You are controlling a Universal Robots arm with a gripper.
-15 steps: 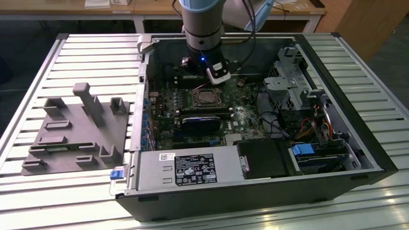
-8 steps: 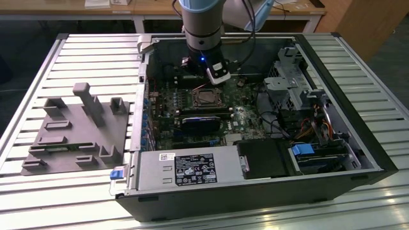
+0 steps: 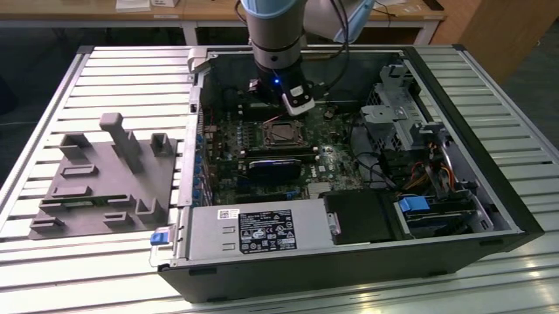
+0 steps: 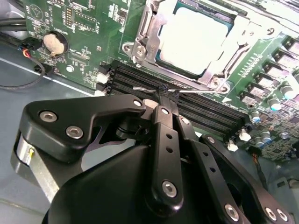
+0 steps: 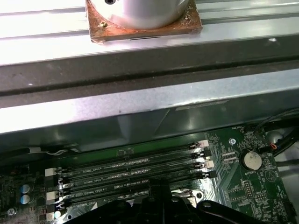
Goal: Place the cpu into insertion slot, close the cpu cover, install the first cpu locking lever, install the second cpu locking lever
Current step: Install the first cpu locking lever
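Observation:
The cpu (image 4: 194,39) lies flat in the insertion slot (image 3: 281,133) on the green motherboard, its pale metal top showing. Around it the silvery cpu cover (image 4: 244,33) lies down over the chip's edges. A thin wire locking lever (image 4: 201,92) runs along the socket's side, over the black memory slots. My gripper (image 4: 163,97) is shut, its tips right at that wire; whether they pinch it or only touch it is unclear. In the exterior view the gripper (image 3: 292,104) hangs just behind the socket. Its dark fingertips (image 5: 159,186) show in the first wrist view.
The open computer case (image 3: 515,216) lies on a slatted aluminium table. A power supply box (image 3: 262,232) fills its near side and a drive cage (image 3: 397,111) with cables stands at the exterior view's right. A grey fixture (image 3: 105,176) sits outside the case. A coin battery (image 5: 251,160) is beside the memory slots.

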